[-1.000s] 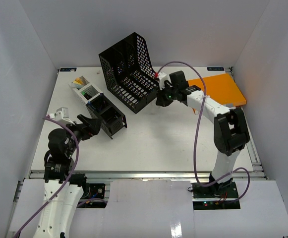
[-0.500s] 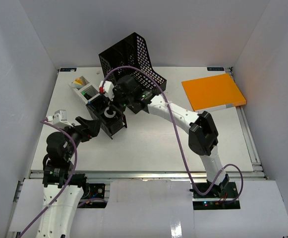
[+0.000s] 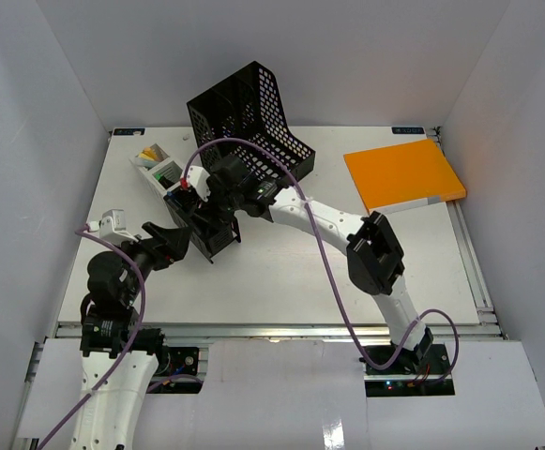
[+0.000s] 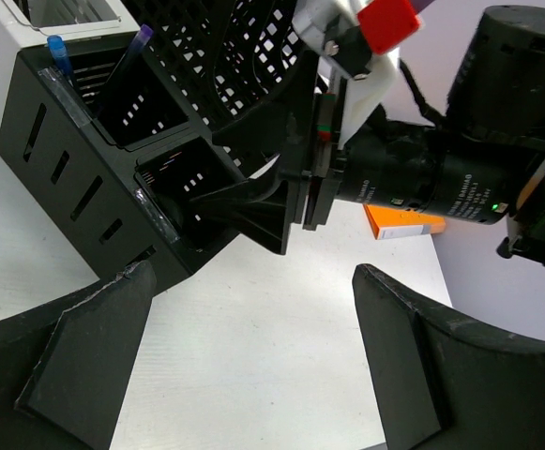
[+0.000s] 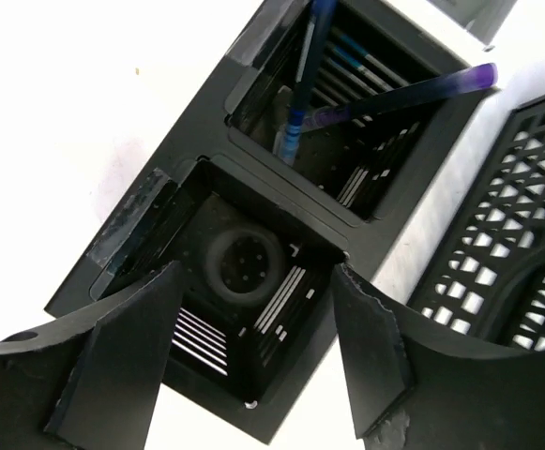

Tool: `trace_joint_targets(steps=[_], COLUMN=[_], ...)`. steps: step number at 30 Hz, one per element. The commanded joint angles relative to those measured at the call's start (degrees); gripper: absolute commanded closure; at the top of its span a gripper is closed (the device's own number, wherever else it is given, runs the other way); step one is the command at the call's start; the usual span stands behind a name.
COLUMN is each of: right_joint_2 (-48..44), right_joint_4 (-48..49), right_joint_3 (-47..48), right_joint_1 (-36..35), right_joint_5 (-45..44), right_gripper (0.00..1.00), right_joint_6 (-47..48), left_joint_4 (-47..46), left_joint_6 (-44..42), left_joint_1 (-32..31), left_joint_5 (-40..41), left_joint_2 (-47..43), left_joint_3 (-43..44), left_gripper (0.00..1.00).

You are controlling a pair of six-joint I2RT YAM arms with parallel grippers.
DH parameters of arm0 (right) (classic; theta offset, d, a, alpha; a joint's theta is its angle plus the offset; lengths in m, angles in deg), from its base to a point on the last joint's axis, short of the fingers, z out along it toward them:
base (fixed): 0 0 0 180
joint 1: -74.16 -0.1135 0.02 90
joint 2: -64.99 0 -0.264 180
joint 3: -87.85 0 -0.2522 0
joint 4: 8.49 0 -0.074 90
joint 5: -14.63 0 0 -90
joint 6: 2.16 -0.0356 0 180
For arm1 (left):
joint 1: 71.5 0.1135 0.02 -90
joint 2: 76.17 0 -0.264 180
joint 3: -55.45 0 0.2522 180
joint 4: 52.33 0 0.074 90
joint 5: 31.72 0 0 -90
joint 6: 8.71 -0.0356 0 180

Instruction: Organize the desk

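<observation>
Black pen holder (image 5: 281, 192) near the desk's (image 3: 281, 272) far-left corner could tip if the right gripper (image 5: 253, 281), jaws spread over the roll (image 5: 244, 265) lying inside, snags its rim rising; left gripper (image 4: 253, 281) hangs open nearby.

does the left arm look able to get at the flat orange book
probably not: the flat orange book lies far right on the desk, the left arm sits folded near left, and the right arm stretches across between them
</observation>
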Motion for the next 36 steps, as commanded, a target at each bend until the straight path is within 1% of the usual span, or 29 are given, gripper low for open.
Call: trace_joint_targets(steps=[1, 3, 5, 8, 11, 13, 15, 16, 20, 23, 27, 36], right_joint_2=[-9.1, -13.8, -18.4, -23.5, -24.9, -24.0, -20.9, -19.7, -16.0, -13.9, -11.4, -8.1], right_joint_4=[0.7, 0.8, 0.8, 0.6, 1.0, 1.3, 1.5, 1.5, 1.8, 1.5, -2.0, -2.5], right_joint_3=[-1.5, -5.1, -10.2, -19.4, -27.0, -32.9, -36.4, -37.4, -38.9, -36.8, -33.1, -30.4], right_joint_1=[1.2, 3.2, 6.8, 14.6, 18.9, 20.3, 20.8, 20.9, 23.6, 26.1, 29.1, 33.4], right_joint_5=[-1.4, -2.3, -3.6, -8.1, -23.9, -37.4, -47.5, -49.6, -50.0, -49.2, -46.4, -44.9], right_gripper=[0.27, 0.26, 0.26, 0.24, 0.14, 0.07, 0.02, 0.02, 0.02, 0.02, 0.02, 0.07], right_joint_6=[1.8, 1.8, 0.9, -1.9, -0.8, 1.5, 2.3, 3.0, 3.9, 4.3, 3.0, 2.9], left_joint_4=[0.1, 0.2, 0.1, -1.0, -3.6, -5.3, -7.6, -8.3, -10.7, -11.4, -12.4, -13.8], left_joint_6=[0.2, -0.2, -0.2, 0.5, 1.9, 3.6, 5.3, 5.3, 7.1, 8.0, 8.8, 9.6], left_joint_1=[0.3, 0.3, 0.3, 0.3, 0.3, 0.3, 0.3, 0.3, 0.3, 0.3, 0.2, 0.2], left_joint_5=[-1.3, -2.2, -3.4, -5.5, -7.9, -9.3, -10.8, -11.4, -15.1, -17.4, -18.5, -19.8], left_joint_2=[0.0, 0.1, 0.0, -0.3, -0.6, -0.7, -0.2, 0.2, 2.2, 2.7, 2.0, 1.4], left_joint_3=[1.7, 2.1, 2.0, 0.6, -2.1, -4.0, -4.8, -5.0, -5.3, -6.3, -8.4, -10.8], left_gripper=[0.02, 0.02, 0.02, 0.02, 0.02, 0.02, 0.02, 0.02, 0.02, 0.02, 0.02, 0.02])
